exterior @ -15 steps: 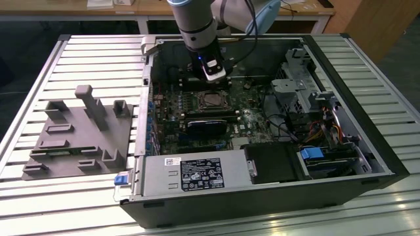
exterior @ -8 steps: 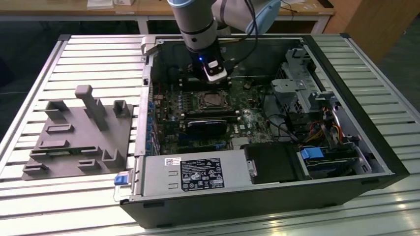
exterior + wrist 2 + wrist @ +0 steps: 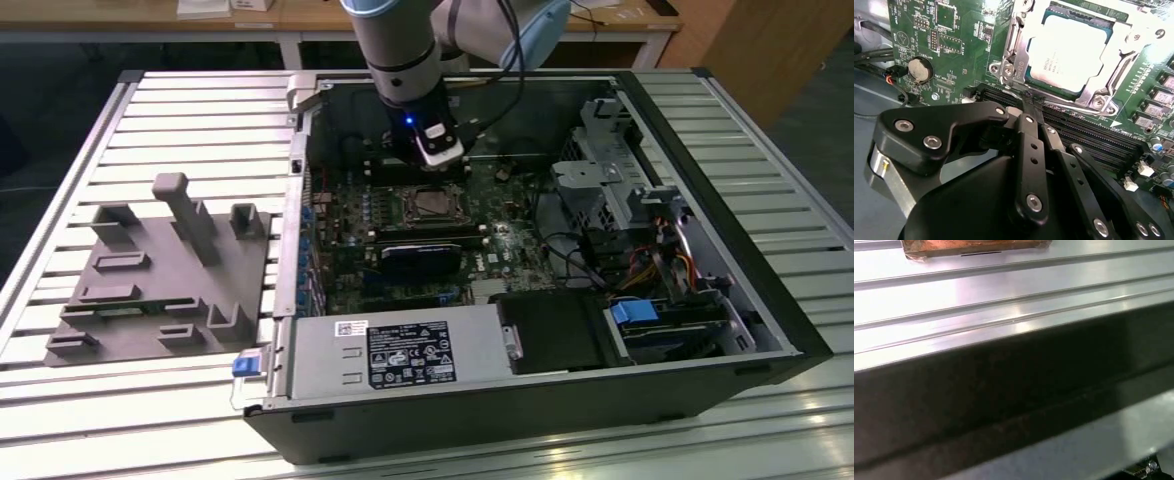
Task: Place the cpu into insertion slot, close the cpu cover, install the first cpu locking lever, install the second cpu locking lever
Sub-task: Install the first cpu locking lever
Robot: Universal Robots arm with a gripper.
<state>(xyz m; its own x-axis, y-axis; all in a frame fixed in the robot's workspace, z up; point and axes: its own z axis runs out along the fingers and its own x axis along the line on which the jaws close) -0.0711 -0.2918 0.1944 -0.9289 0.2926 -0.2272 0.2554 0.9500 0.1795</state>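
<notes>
The gripper (image 3: 1030, 102) is closed, its black fingers (image 3: 1026, 135) brought together to a narrow tip with nothing visibly between them. That tip sits at the edge of the insertion slot (image 3: 1074, 47), just beside the thin lever wire that runs along the socket's near side; it seems to touch the wire, though the contact is hard to make out.

Just beyond the tip, the cpu (image 3: 1066, 50) lies flat inside the insertion slot, its pale metal top showing through the square cut-out of the cpu cover (image 3: 1014, 55), which lies down over it. The long black memory slots (image 3: 1094, 137) run alongside the socket, partly hidden behind the fingers. A round coin cell (image 3: 919, 70) sits on the green board, well apart from the socket.

In the exterior view the arm (image 3: 400, 60) reaches down into the open computer case (image 3: 747, 300), its wrist just above the socket (image 3: 430, 205). A grey fixture block (image 3: 167, 270) lies on the slatted table (image 3: 200, 110) beside the case. The first wrist view takes in table slats and a dark edge of the case (image 3: 1004, 405).
</notes>
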